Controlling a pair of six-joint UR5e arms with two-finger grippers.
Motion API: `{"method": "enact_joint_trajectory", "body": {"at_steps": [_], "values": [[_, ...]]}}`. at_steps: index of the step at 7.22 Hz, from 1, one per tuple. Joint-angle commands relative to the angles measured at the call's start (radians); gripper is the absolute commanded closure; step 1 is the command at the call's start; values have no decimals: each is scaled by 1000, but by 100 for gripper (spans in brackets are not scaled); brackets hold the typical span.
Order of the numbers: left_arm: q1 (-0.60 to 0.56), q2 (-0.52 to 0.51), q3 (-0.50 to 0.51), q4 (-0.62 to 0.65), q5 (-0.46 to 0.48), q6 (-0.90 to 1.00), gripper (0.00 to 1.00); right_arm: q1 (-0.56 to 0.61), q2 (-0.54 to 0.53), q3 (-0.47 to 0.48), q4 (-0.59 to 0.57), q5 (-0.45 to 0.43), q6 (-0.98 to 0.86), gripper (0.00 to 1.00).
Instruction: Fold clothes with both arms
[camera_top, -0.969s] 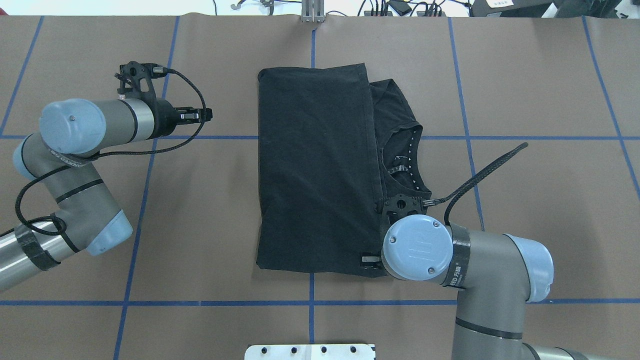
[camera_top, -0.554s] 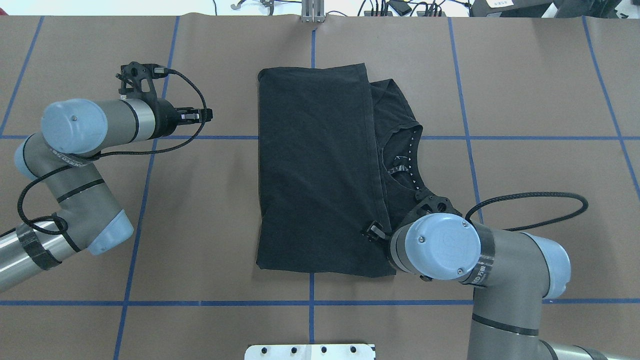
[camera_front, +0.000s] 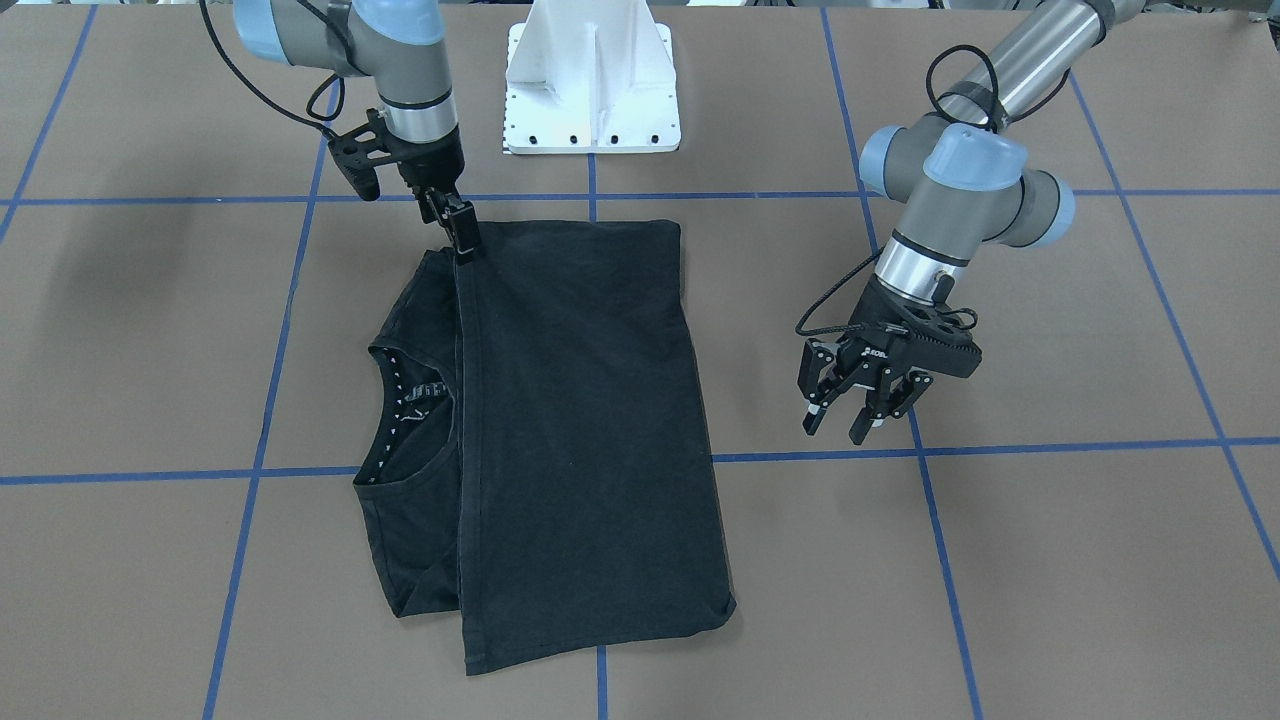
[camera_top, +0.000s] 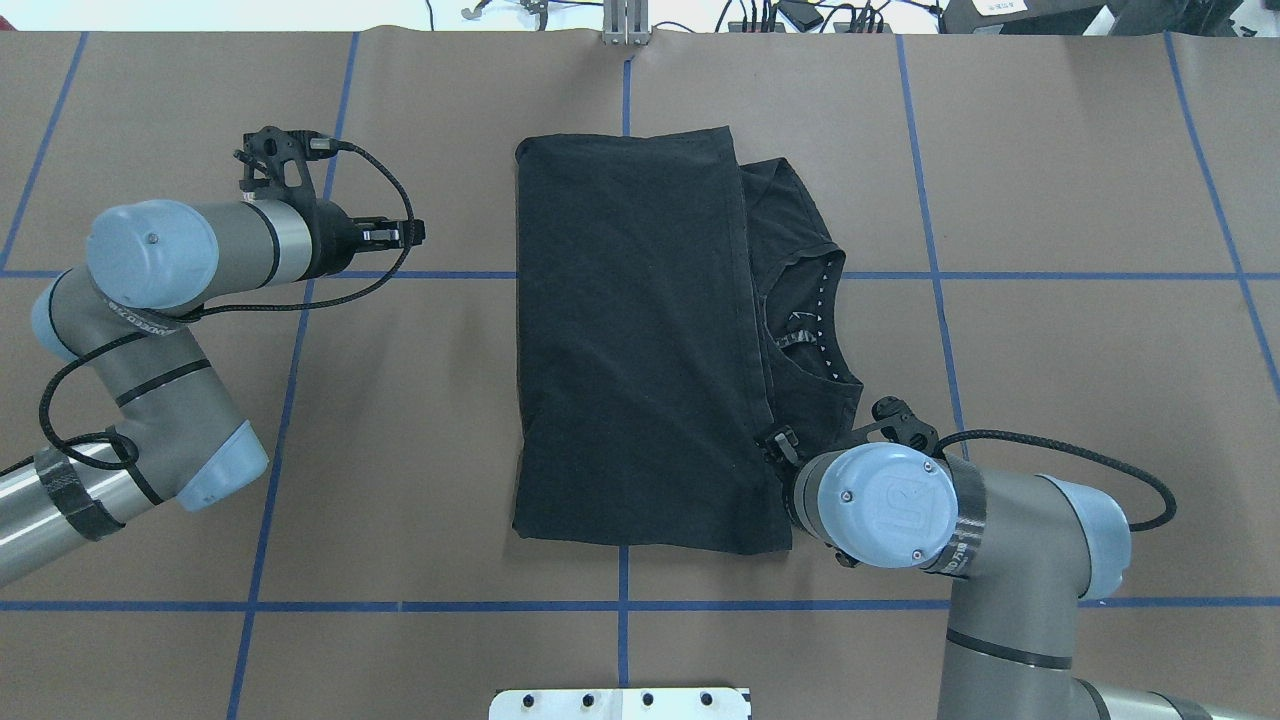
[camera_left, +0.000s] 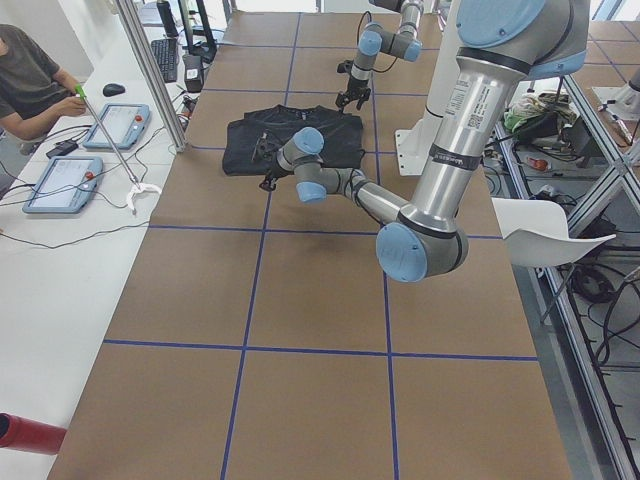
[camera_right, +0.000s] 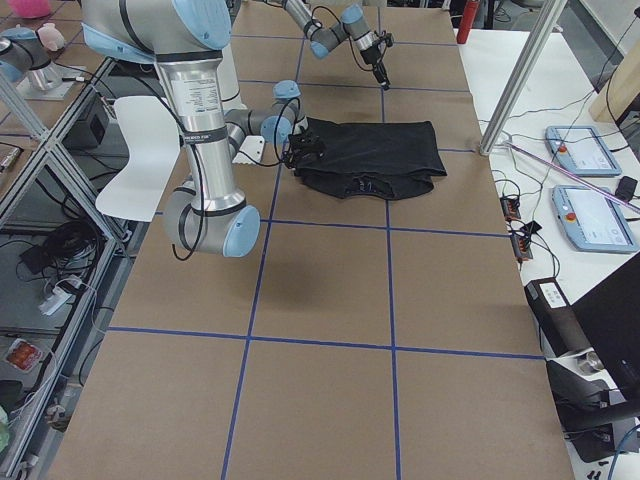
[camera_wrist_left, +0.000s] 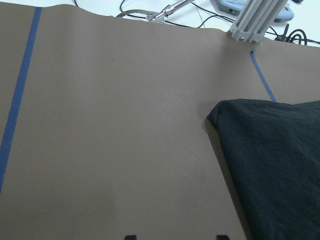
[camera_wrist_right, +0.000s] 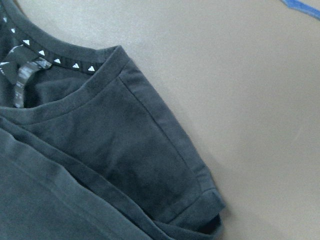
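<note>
The black T-shirt (camera_top: 640, 340) lies flat on the table, its body folded over so the collar (camera_top: 800, 330) and one sleeve show on the right; it also shows in the front view (camera_front: 580, 420). My right gripper (camera_top: 776, 446) points down at the folded edge near the robot-side corner (camera_front: 463, 243). It is open. Its wrist view shows the sleeve and collar (camera_wrist_right: 125, 150). My left gripper (camera_front: 858, 418) is open and empty above bare table, well left of the shirt (camera_top: 408, 233). The left wrist view shows a shirt corner (camera_wrist_left: 275, 165).
The white pedestal (camera_front: 590, 80) stands at the robot's side of the table. Blue tape lines (camera_top: 280, 420) grid the brown table cover. An aluminium post (camera_top: 625, 25) stands at the far edge. An operator (camera_left: 30, 80) sits beside the table with tablets.
My right wrist has turned, and its gripper has moved from the shirt's near corner up along the folded edge toward the collar. The shirt lies as before. The left arm has barely moved.
</note>
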Motion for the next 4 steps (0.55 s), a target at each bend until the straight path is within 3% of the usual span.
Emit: {"method": "enact_joint_trajectory", "body": {"at_steps": [1, 4], "values": [[0, 0, 0, -1, 1, 0, 38, -15, 3, -19, 0, 2, -4, 3], [0, 0, 0, -1, 1, 0, 38, -16, 4, -31, 0, 2, -8, 3]]}}
